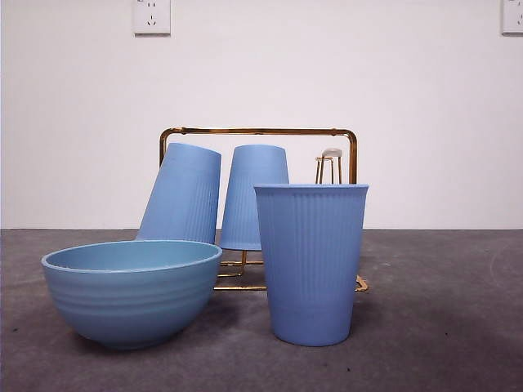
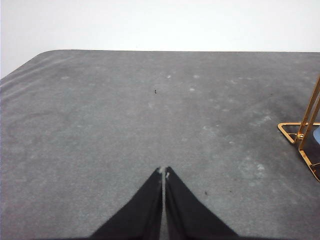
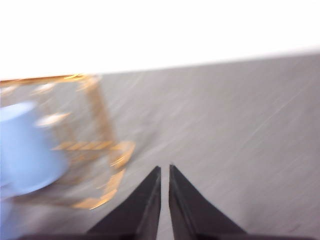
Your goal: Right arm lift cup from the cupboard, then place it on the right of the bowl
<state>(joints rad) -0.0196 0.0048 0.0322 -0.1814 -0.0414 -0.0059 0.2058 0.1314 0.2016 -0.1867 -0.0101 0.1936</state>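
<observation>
A tall ribbed blue cup (image 1: 311, 261) stands upright on the table, just right of the wide blue bowl (image 1: 131, 290) and in front of the gold wire cupboard (image 1: 257, 131). Two more blue cups (image 1: 184, 196) (image 1: 255, 196) hang upside down on the cupboard's pegs. No gripper shows in the front view. In the blurred right wrist view my right gripper (image 3: 165, 169) is shut and holds nothing. It hovers over bare table, with the cupboard (image 3: 97, 110) and a blue cup (image 3: 25, 150) off to one side. My left gripper (image 2: 163, 171) is shut and empty over the table.
Grey felt table (image 1: 441, 327) with a white wall behind it. One corner of the gold cupboard frame (image 2: 300, 137) shows at the edge of the left wrist view. A bare peg (image 1: 330, 163) stands at the cupboard's right end.
</observation>
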